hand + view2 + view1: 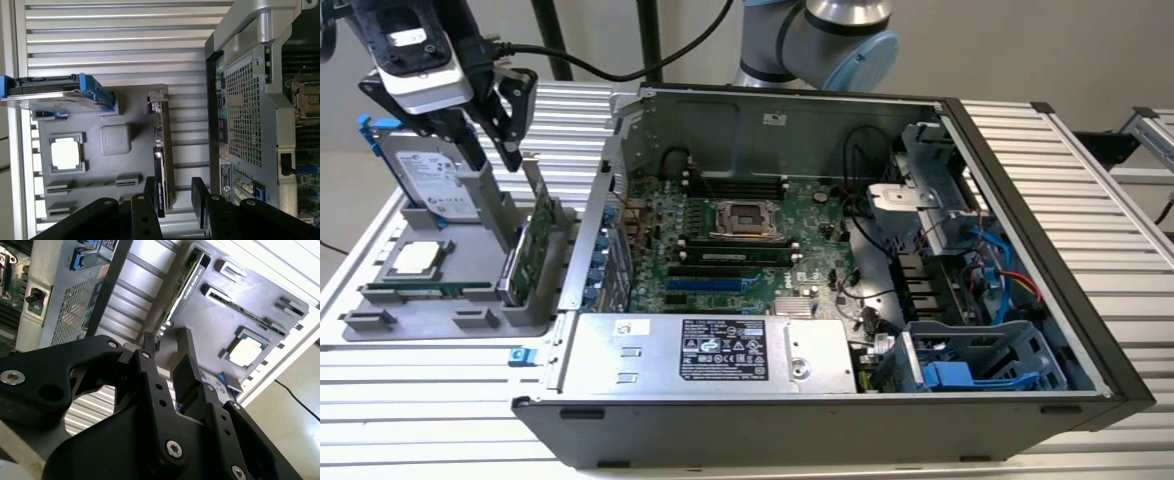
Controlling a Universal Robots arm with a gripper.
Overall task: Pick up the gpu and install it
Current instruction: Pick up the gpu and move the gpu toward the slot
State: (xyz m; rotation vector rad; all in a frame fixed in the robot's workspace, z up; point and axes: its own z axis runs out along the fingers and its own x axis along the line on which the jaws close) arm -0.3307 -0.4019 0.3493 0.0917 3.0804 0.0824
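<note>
The gpu (538,250) stands on its long edge in a slot of the grey holder tray (454,318), at the exterior view's left beside the open computer case (1014,250). In both wrist views it appears edge-on, a thin green and black card (164,150) (191,277) with a silver bracket at one end. My gripper (500,155) hangs open a little above the card and holds nothing. In the first wrist view my gripper (175,195) has one finger on each side of the card's edge line. In the second wrist view my gripper (167,360) is apart from the card.
The tray also holds a silver hard drive in a blue frame (434,180) (55,92) and a processor chip (416,258) (66,152). The case's rear wall (245,115) rises right beside the card. Inside lie the motherboard (720,250) and the power supply (707,350).
</note>
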